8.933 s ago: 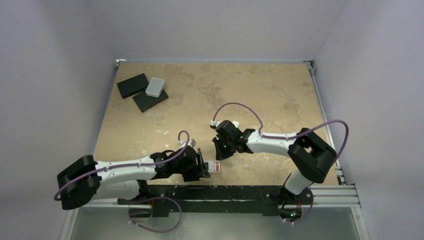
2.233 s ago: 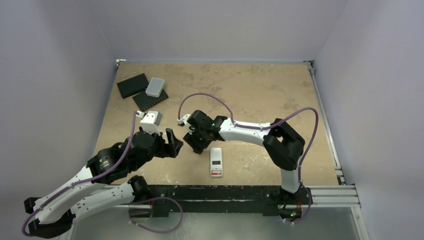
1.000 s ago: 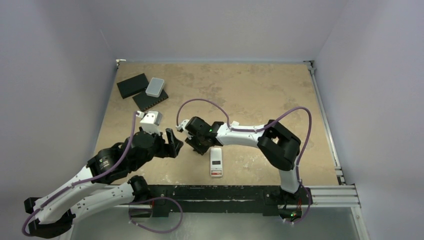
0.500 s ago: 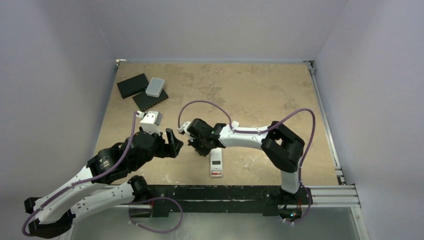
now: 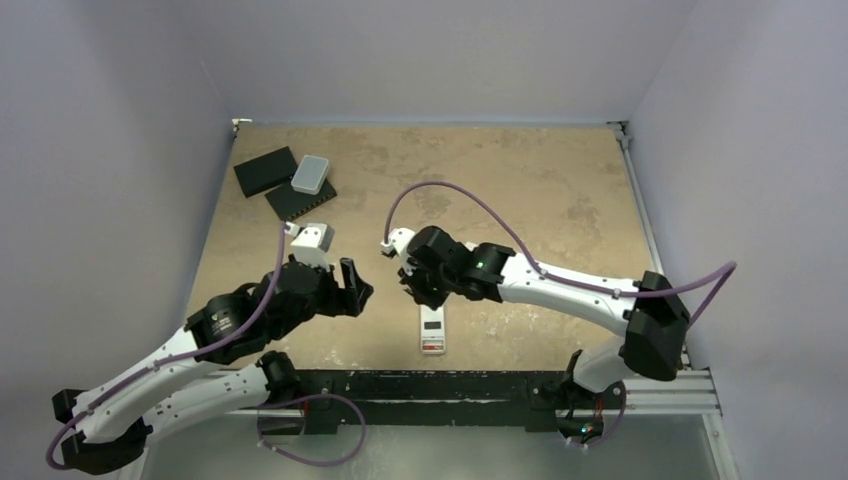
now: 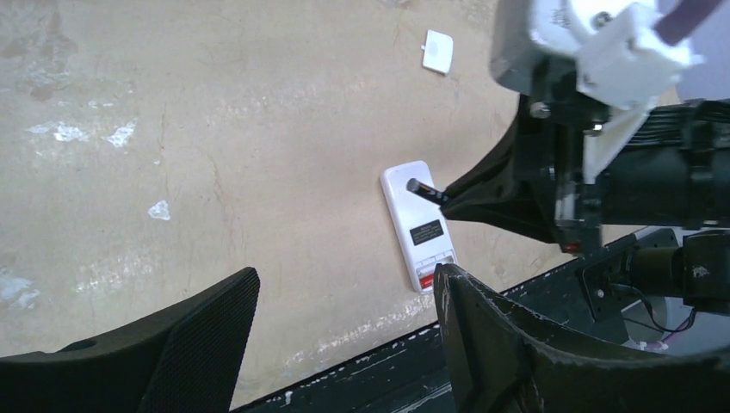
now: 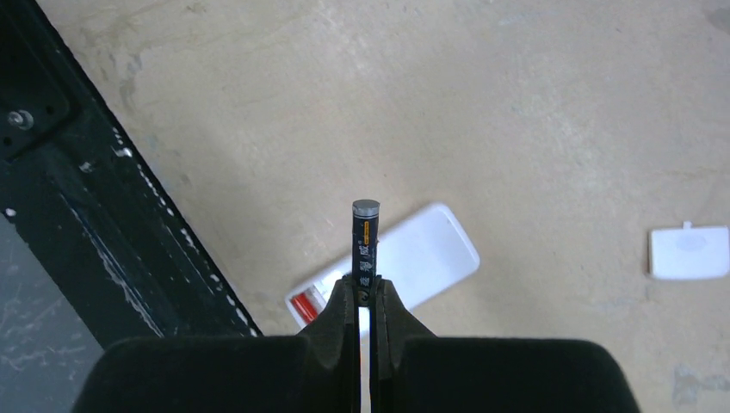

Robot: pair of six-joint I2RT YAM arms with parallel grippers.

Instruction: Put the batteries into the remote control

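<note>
Remote control [image 5: 432, 332]: lay flat on surface [image 5: 520, 190] near front edge, just below right pincer [image 7: 362, 288].
Right pincer: clamped on dark battery [image 7: 365, 237] by 1 end, the rest sticking out past the tips.
Left pincer [image 6: 346, 275]: wide, empty, hovering beside.
Step advice: line battery up with the bay, lower slowly, check polarity; bay itself could not be made out.
Change vs 1 s earlier: right jaws went from part-open to closed, right elbow swung outward, remote unmoved.

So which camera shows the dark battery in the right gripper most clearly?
The right wrist view: the dark battery sticks out from the right gripper, with its label and end cap visible. The left wrist view shows it small, from the side. In the top view I cannot make it out.
</note>
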